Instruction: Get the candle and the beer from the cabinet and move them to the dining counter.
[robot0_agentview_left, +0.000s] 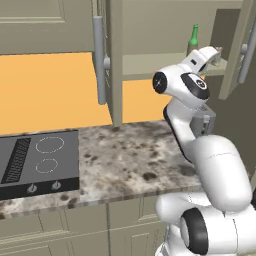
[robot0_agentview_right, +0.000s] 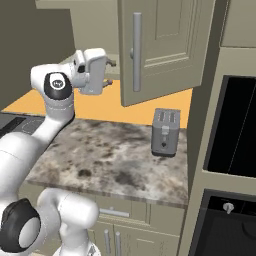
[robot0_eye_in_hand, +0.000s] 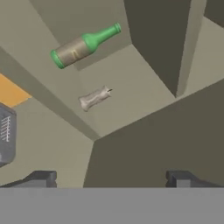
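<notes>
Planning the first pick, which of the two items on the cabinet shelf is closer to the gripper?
The stubby pale grey candle; the slim green glass beer bottle stands farther back on the shelf.

Soft, even rendered light is falling across all three views with no visible lamp, and nothing is showing glare, motion blur or bending at the edges, though every picture is looking slightly coarse and pixelated. The orange wall panel (robot0_agentview_left: 55, 92) is glowing as the brightest surface, while the cabinet (robot0_eye_in_hand: 144, 52) interior is sitting in dull shade, its deeper recess going dark olive, and the oven front (robot0_agentview_right: 235, 130) is reading almost black. The beer (robot0_eye_in_hand: 85, 45) and the candle (robot0_eye_in_hand: 95, 98) are staying fairly sharp and are casting only faint shadows on the shelf.
</notes>
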